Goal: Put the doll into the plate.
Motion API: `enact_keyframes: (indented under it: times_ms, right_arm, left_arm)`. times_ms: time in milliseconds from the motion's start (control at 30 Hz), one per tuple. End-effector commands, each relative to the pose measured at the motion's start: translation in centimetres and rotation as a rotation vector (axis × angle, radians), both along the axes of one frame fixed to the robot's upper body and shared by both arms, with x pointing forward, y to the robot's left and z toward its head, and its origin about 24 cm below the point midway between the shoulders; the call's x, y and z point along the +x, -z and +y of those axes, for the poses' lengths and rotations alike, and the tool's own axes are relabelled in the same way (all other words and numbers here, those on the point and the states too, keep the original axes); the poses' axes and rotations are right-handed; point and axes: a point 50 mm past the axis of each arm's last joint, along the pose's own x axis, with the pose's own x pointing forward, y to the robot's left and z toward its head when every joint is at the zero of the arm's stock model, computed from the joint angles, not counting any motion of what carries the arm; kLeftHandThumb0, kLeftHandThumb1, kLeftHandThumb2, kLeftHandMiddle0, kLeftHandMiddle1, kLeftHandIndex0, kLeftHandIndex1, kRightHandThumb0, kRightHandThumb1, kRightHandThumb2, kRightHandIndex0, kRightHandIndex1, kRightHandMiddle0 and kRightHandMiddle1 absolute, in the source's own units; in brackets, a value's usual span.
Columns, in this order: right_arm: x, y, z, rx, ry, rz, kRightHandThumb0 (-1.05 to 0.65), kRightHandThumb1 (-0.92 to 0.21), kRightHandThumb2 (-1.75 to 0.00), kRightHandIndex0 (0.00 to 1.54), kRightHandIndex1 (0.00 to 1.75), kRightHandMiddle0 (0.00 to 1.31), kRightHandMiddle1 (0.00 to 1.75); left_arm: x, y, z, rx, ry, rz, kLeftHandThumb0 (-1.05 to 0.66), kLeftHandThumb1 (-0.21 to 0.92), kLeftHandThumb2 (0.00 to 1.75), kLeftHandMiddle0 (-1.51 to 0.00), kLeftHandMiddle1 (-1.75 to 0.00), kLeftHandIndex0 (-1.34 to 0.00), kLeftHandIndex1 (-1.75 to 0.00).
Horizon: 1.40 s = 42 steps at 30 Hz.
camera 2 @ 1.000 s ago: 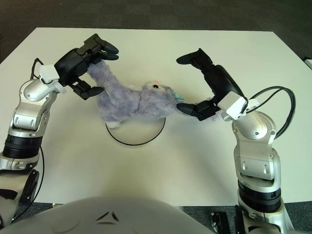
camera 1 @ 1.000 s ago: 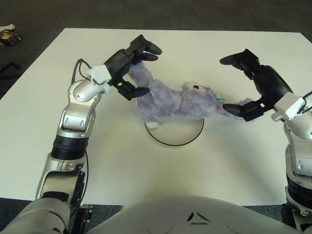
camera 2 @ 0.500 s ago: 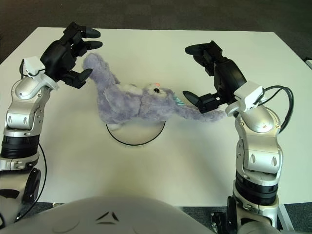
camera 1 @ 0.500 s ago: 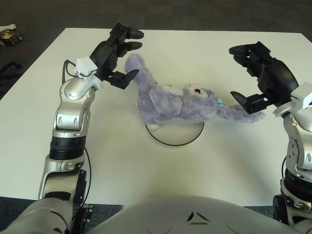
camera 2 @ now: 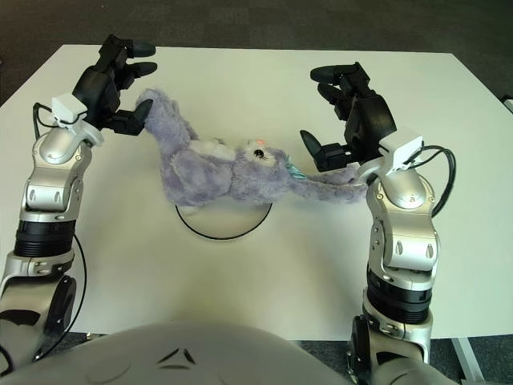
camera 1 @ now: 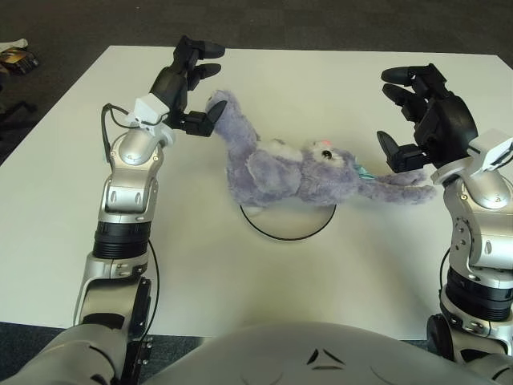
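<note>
White table (camera 1: 385, 265), bare apart from a plate (camera 1: 288, 226) and a plush toy; dark carpet beyond the far edge, with a small object (camera 1: 14, 54) on the floor at the far left, too small to tell what. Lilac fur of the doll (camera 1: 296, 170) stretched lengthwise across the middle of the table, lying over the far rim of the plate and covering part of it, near rim of the round, dark-edged plate showing in front. One furry limb reaching up and left, another long limb trailing right along the tabletop; face with a dark eye and a pink spot turned upward, a scrap of teal at the neck.

Left hand (camera 1: 186, 84) at the far-left end of the doll, fingers spread, the lower fingertip just beside or touching the tip of the raised limb; no grip closed around it. Right hand (camera 1: 421, 112) above the doll's right limb, fingers apart and curved, lower finger well above the limb, holding nothing. Nothing between either hand and the doll.
</note>
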Motion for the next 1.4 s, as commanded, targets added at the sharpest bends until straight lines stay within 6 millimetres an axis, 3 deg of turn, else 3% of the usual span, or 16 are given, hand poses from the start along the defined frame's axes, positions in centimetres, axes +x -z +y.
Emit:
enact_keyframes:
  times_ms: [0, 300, 400, 467, 500, 533, 667, 733, 833, 933, 1067, 1267, 1367]
  right_arm:
    - [0.6, 0.0, -0.2, 0.038, 0.055, -0.048, 0.01, -0.08, -1.37, 0.00, 0.63, 0.02, 1.23]
    - [1.4, 0.6, -0.9, -0.033, 0.164, -0.097, -0.13, -0.13, -1.29, 0.02, 0.79, 0.08, 1.29]
    - [1.6, 0.8, -1.1, -0.040, 0.200, -0.099, -0.16, -0.13, -1.28, 0.04, 0.87, 0.09, 1.32]
    - [1.7, 1.0, -1.2, -0.028, 0.226, -0.097, -0.16, -0.16, -1.27, 0.08, 1.02, 0.11, 1.37]
    - [1.8, 1.2, -1.2, -0.010, 0.234, -0.102, -0.16, -0.16, -1.27, 0.08, 1.02, 0.11, 1.37]
    - [1.8, 1.3, -1.2, 0.002, 0.238, -0.106, -0.14, -0.19, -1.27, 0.13, 1.22, 0.14, 1.44]
    - [2.6, 2.1, -1.5, 0.057, 0.253, -0.129, -0.12, -0.22, -1.28, 0.20, 1.42, 0.17, 1.52]
    - [2.8, 2.3, -1.6, 0.082, 0.262, -0.133, 0.18, -0.44, -1.05, 0.35, 1.56, 0.17, 1.59]
    - [3.0, 2.4, -1.8, 0.111, 0.270, -0.130, 0.32, -0.54, -0.94, 0.42, 1.62, 0.18, 1.63]
    - [3.1, 2.7, -2.0, 0.157, 0.290, -0.105, 0.37, -0.54, -0.98, 0.45, 1.67, 0.16, 1.68]
    - [3.1, 2.9, -2.2, 0.186, 0.304, -0.086, 0.08, -0.52, -1.07, 0.48, 1.71, 0.21, 1.73]
    - [3.3, 3.3, -2.7, 0.197, 0.326, -0.039, 0.01, -0.51, -1.10, 0.50, 1.71, 0.22, 1.74]
    - [3.6, 3.7, -3.0, 0.209, 0.332, 0.005, 0.00, -0.49, -1.11, 0.53, 1.68, 0.24, 1.75]
  left_arm:
    - [0.5, 0.0, -0.2, -0.065, -0.004, -0.016, -0.43, 0.44, 1.00, -0.20, -0.80, 0.00, -1.27]
    - [1.4, 0.7, -0.2, -0.209, -0.024, -0.001, -0.35, 0.46, 1.06, -0.20, -0.89, -0.01, -1.38]
    - [1.7, 0.9, -0.3, -0.242, -0.036, 0.000, -0.33, 0.46, 1.07, -0.22, -0.99, -0.01, -1.43]
    - [1.9, 1.0, -0.4, -0.265, -0.044, -0.006, -0.31, 0.48, 1.09, -0.27, -1.26, -0.02, -1.52]
    - [1.9, 1.1, -0.4, -0.277, -0.048, -0.011, -0.31, 0.48, 1.09, -0.27, -1.26, -0.02, -1.52]
    - [2.0, 1.1, -0.5, -0.284, -0.051, -0.014, -0.16, 0.61, 0.93, -0.34, -1.43, -0.07, -1.63]
    - [2.2, 1.3, -0.7, -0.313, -0.071, -0.015, -0.06, 0.65, 0.88, -0.42, -1.54, -0.12, -1.70]
    - [2.4, 1.5, -0.8, -0.325, -0.084, -0.007, -0.03, 0.62, 0.90, -0.48, -1.52, -0.18, -1.73]
    - [2.6, 1.7, -0.8, -0.332, -0.093, -0.003, -0.01, 0.59, 0.92, -0.52, -1.50, -0.23, -1.74]
    - [3.2, 2.2, -0.5, -0.333, -0.104, 0.011, -0.01, 0.55, 0.96, -0.56, -1.49, -0.26, -1.74]
    - [3.8, 2.8, -0.2, -0.330, -0.117, 0.026, -0.01, 0.49, 1.05, -0.60, -1.52, -0.27, -1.75]
    - [4.2, 3.2, 0.1, -0.328, -0.143, 0.042, -0.01, 0.44, 1.15, -0.61, -1.61, -0.28, -1.75]
    - [4.3, 3.5, 0.1, -0.332, -0.149, 0.058, -0.01, 0.40, 1.22, -0.50, -1.70, -0.39, -1.75]
